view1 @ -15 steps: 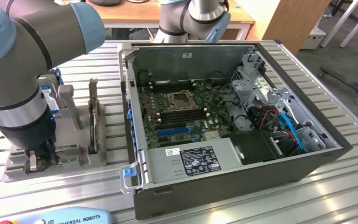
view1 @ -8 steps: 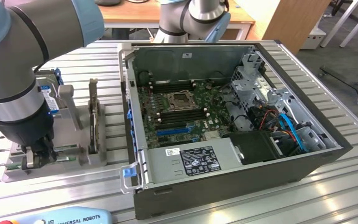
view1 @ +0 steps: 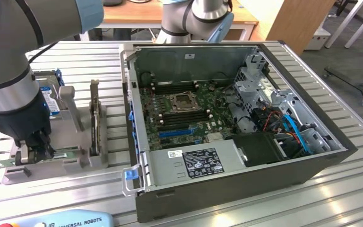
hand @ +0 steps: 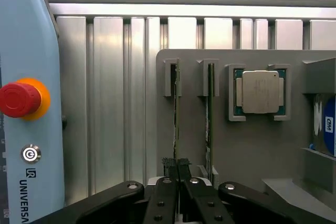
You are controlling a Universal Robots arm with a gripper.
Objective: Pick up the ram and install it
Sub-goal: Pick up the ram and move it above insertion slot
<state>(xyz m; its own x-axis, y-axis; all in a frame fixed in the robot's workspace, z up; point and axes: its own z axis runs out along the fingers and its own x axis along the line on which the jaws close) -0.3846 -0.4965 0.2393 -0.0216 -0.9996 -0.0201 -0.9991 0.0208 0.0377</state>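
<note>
Close view down onto gripper [hand: 177, 167], shut almost fully, pinching the thin upper edge of ram [hand: 176, 111] near mid-length. Ram held on edge just above a slot of grey fixture [hand: 247, 150], apparently lifted out. Kept upright, most likely, to leave both flat faces open to a squeeze from above. Just beside the gripper, in a parallel slot, a second stick [hand: 210, 114], likewise on edge. A little further out, processor [hand: 260, 92] flat in a square pocket, metal lid up, print unreadable. Beyond that, drive [hand: 326, 124] with blue label, lettering cut off. On the gripper's other side, pendant [hand: 31, 51] with red stop button [hand: 18, 99] and the print "UNIVERSA"; full "UNIVERSAL ROBOTS" legible in the exterior view. Well apart from the gripper, open case [view1: 245, 191] with motherboard [view1: 181, 111] exposed for installing. Inside, power supply [view1: 168, 176] bearing white label [view1: 197, 163], text too small to read.
</note>
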